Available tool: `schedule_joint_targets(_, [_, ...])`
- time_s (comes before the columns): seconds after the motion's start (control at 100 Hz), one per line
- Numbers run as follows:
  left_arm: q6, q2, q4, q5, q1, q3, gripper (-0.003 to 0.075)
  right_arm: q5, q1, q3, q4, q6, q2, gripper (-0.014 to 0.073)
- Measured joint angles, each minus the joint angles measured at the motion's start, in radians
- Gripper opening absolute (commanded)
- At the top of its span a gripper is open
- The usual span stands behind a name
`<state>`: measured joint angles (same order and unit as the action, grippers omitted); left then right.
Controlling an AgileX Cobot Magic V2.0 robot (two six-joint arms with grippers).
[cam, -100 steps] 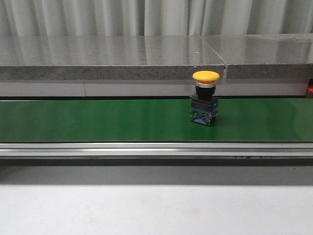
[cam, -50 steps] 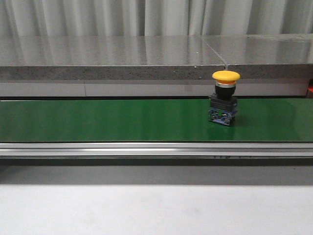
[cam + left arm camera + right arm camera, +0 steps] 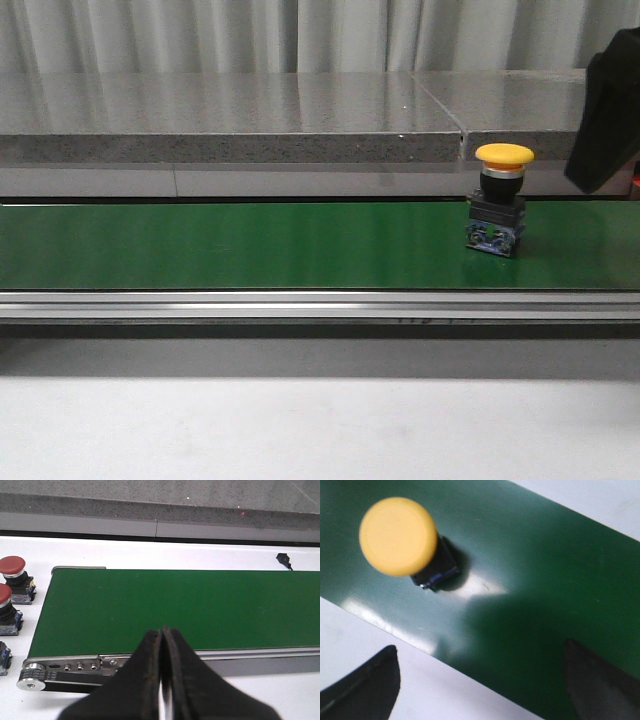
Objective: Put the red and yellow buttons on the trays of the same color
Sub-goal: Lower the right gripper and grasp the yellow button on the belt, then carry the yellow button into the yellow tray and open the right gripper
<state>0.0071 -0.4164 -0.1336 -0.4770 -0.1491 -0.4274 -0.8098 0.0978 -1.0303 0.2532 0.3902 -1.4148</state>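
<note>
Standing unplaced near the right end of the green belt, the yellow button awaits the spread-jawed right gripper; left gripper pressed together; no tray visible.

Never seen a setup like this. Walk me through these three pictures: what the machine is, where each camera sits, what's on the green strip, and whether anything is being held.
This is a two-armed robot that sorts push buttons by color. The front view looks forward over a green conveyor belt. On it stands a yellow button, upright on its black base. The dark shape at the right edge is the right arm.

The other two pictures come from cameras on the wrists. The left gripper has its black fingers pressed together, holding nothing; beside the belt's end stand two red buttons. The right gripper is open, its fingers wide apart, looking down on the yellow button without touching it. No trays appear in any picture.
</note>
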Motion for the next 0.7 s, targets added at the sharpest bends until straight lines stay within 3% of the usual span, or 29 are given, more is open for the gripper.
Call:
schedule_joint_targets(0.36, [0.0, 0.0, 0.0, 0.0, 0.0, 0.0, -0.0019, 0.062, 0.068, -0.113, 0.0, 0.0, -0.146, 0.0622])
schedule_joint_targets(0.41, [0.0, 0.0, 0.0, 0.0, 0.0, 0.0, -0.0019, 0.064, 0.068, -0.125, 0.0, 0.0, -0.16, 0.0568])
schedule_joint_targets(0.6, [0.0, 0.0, 0.0, 0.0, 0.0, 0.0, -0.0019, 0.057, 0.068, -0.134, 0.0, 0.0, -0.177, 0.0228])
schedule_joint_targets(0.7, [0.0, 0.0, 0.0, 0.0, 0.0, 0.0, -0.0019, 0.027, 0.068, -0.139, 0.0, 0.0, -0.177, 0.0169])
